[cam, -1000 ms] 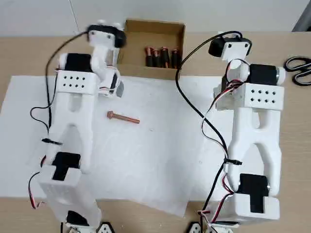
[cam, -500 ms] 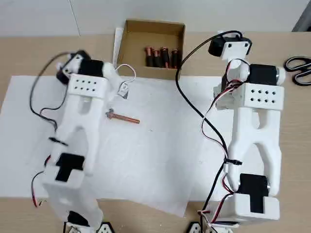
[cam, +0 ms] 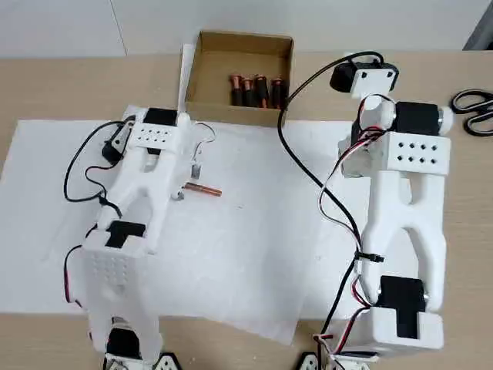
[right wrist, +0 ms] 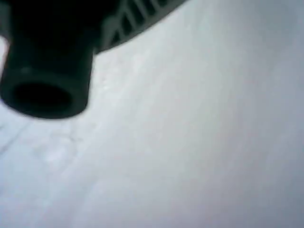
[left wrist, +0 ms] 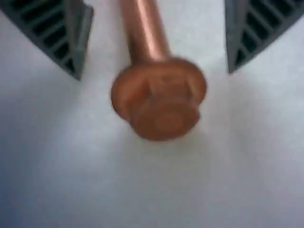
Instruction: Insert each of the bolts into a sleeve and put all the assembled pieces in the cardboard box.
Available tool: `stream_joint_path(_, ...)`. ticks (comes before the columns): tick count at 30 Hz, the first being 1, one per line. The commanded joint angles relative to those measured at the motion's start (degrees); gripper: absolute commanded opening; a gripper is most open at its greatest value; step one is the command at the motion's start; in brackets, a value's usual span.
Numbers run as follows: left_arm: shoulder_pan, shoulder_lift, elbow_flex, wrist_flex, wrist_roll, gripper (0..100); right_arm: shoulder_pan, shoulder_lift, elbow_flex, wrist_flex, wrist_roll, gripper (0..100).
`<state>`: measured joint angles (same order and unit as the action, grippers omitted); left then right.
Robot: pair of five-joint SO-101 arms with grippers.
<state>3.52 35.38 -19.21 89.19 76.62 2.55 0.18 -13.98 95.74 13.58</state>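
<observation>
Counted one loose copper bolt (cam: 202, 189), one black sleeve (right wrist: 45, 80), four assembled pieces (cam: 256, 91) (all inside the single cardboard box (cam: 202, 73) by the far edge of the table (cam: 46, 85)), at least two paper sheets (cam: 246, 254), one pair of scissors (cam: 474, 110), one left arm (cam: 146, 177), one right arm (cam: 404, 193).

- Robotics lab or hobby bench: left arm (cam: 146, 177) and right arm (cam: 404, 193), white with bare wiring (cam: 308, 177), on a wooden desk (cam: 46, 85).
- Paper sheets (cam: 246, 254), scissors (cam: 474, 110), cardboard box (cam: 231, 58); plain white wall (cam: 62, 27) behind.
</observation>
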Motion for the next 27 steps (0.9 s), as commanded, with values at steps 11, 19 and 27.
stream_joint_path(11, -0.79, 4.84, -0.13, -2.55, 0.0, 1, -0.31, -3.47, -2.81, 0.22, 0.09, 0.4)
stream_joint_path(19, 2.37, -0.53, -14.73, 8.88, -22.86, 1, -0.31, -3.47, -2.81, 0.04, 0.09, 0.4)
stream_joint_path(27, 3.25, -13.1, -21.49, 11.34, -37.19, 1, -2.24, -4.62, -2.99, 0.4, 0.18, 0.4)
